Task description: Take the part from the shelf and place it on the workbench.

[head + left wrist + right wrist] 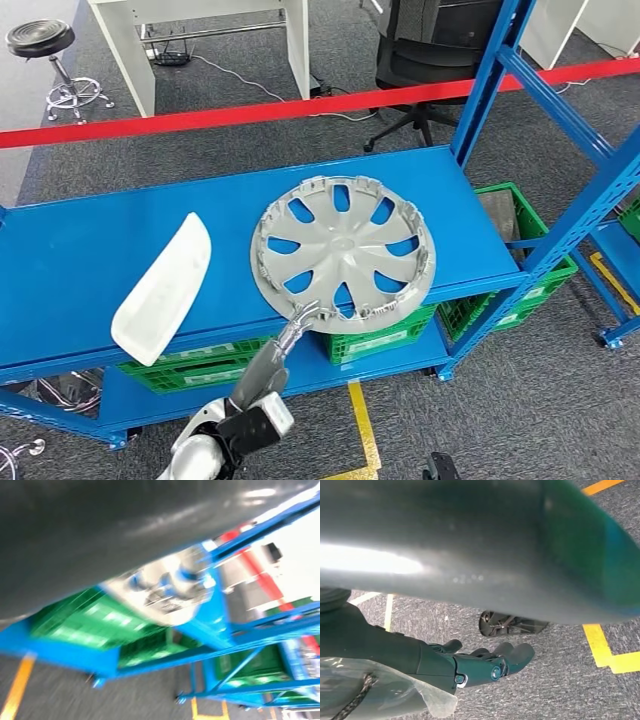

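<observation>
A silver wheel cover (343, 250) lies flat on the blue shelf (90, 250), its near rim hanging slightly over the front edge. A white curved plastic part (162, 290) lies to its left, also near the front edge. My left hand (296, 328) reaches up from below, and its fingertips are at the wheel cover's near rim. I cannot tell whether they grip it. The left wrist view is blurred and shows the wheel cover (166, 587) from below the shelf edge. My right hand (490, 662) hangs over the grey carpet, fingers loosely extended, holding nothing.
Green crates (521, 290) sit on the lower shelf level. A blue upright and diagonal braces (490, 80) stand at the shelf's right end. A red tape barrier (226, 115) runs behind, with an office chair (423, 50) and stool (45, 45) beyond. Yellow floor lines (362, 420) lie below.
</observation>
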You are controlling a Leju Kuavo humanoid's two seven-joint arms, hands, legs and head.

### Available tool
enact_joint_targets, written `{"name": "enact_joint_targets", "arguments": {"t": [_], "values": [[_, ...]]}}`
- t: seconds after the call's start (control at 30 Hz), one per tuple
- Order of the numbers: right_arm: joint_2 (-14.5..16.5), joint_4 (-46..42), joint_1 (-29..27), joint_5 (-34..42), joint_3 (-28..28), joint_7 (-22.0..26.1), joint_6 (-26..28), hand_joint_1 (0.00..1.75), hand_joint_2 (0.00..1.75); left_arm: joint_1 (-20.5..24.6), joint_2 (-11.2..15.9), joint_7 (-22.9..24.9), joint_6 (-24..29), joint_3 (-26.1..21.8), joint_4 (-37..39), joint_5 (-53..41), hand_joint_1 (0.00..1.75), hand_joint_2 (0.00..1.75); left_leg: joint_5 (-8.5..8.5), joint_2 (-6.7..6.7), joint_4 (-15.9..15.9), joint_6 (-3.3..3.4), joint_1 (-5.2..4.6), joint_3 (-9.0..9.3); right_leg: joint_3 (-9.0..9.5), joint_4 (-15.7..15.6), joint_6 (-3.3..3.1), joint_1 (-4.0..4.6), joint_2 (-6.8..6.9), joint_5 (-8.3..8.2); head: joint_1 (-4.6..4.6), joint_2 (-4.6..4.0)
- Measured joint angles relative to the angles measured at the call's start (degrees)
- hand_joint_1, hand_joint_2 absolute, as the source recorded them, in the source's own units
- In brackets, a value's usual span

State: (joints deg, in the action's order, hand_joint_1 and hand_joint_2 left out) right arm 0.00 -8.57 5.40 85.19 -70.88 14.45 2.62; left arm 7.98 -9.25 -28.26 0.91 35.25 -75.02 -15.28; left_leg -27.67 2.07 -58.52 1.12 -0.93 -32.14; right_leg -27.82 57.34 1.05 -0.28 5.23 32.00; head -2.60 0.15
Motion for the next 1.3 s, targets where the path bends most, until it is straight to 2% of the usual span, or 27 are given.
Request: {"name": "enact_joint_targets", "arguments": {"t": [0.13,0.37,0.5,0.6,0.67,0.77,0.87,1.0,1.13,1.3], "values": [[0.0,0.0,0.0,0.1,0.0,0.1,0.6,0.0,0.0,-0.1,1.8,-0.6,2.3,2.8,-6.8,-2.5,0.0,0.0,0.0,0.0,0.0,0.0,0.0,0.0,0.0,0.0,0.0,0.0,0.0,0.0,-0.01,0.0],[0.0,0.0,0.0,0.1,0.0,0.1,0.6,0.0,0.0,-0.1,1.9,-0.6,2.4,3.0,-7.3,-2.6,0.0,0.0,0.0,0.0,0.0,0.0,0.0,0.0,0.0,0.0,0.0,0.0,0.0,0.0,-0.01,0.0],[0.3,0.0,0.0,0.2,0.0,0.6,1.8,0.0,0.0,-0.4,3.8,-1.6,3.1,5.2,-12.8,-2.5,0.0,0.0,0.0,0.0,0.0,0.0,0.0,0.0,0.0,0.0,0.0,0.0,0.0,0.0,0.0,0.0],[1.0,0.0,0.0,0.3,0.1,1.2,2.4,0.0,0.0,-1.9,6.6,-2.5,2.4,7.4,-19.6,4.0,0.0,0.0,0.0,0.0,0.0,0.0,0.0,0.0,0.0,0.0,0.0,0.0,0.0,0.0,-0.01,0.0],[1.0,0.1,0.0,0.3,0.2,1.1,1.9,0.0,0.0,-2.9,7.4,-1.8,0.6,7.6,-20.7,9.4,0.0,0.0,0.0,0.0,0.0,0.0,0.0,0.0,0.0,0.0,0.0,0.0,-0.01,0.01,-0.01,0.0],[1.0,0.2,0.0,0.3,0.2,0.9,1.2,0.0,0.0,-4.0,7.8,-1.1,0.3,7.2,-20.7,11.6,0.0,0.0,0.0,0.01,0.0,0.0,0.0,0.0,0.0,0.0,0.0,0.0,-0.01,0.01,-0.01,0.0],[1.0,0.3,-0.1,0.4,0.2,0.8,0.9,0.0,0.0,-5.9,8.1,0.6,3.3,5.4,-20.7,10.4,0.0,0.0,0.0,0.02,0.0,0.0,0.0,0.0,0.0,0.0,0.0,0.0,-0.04,0.01,-0.01,0.0],[1.0,0.4,-0.4,0.5,0.3,0.8,1.0,0.0,0.0,-9.4,8.7,1.8,11.1,0.8,-20.8,0.9,0.0,0.0,-0.01,0.02,0.0,0.0,0.0,0.0,-0.02,0.0,0.0,0.0,-0.03,0.01,-0.01,0.0],[1.0,0.6,-0.5,0.5,0.3,0.8,1.1,0.0,0.0,-12.2,9.3,2.7,17.0,-3.9,-21.1,-9.1,0.0,1.75,0.0,0.02,0.1,0.0,0.01,0.0,-0.03,0.0,0.0,0.01,-0.03,0.02,-0.01,0.0],[1.0,0.8,-0.5,0.6,0.3,0.8,1.1,0.0,0.0,-15.2,9.9,4.4,25.0,-9.9,-22.8,-19.9,0.0,1.75,0.0,0.02,0.1,0.0,0.01,0.0,-0.03,0.0,0.0,0.01,-0.03,0.02,0.01,0.0]]}}
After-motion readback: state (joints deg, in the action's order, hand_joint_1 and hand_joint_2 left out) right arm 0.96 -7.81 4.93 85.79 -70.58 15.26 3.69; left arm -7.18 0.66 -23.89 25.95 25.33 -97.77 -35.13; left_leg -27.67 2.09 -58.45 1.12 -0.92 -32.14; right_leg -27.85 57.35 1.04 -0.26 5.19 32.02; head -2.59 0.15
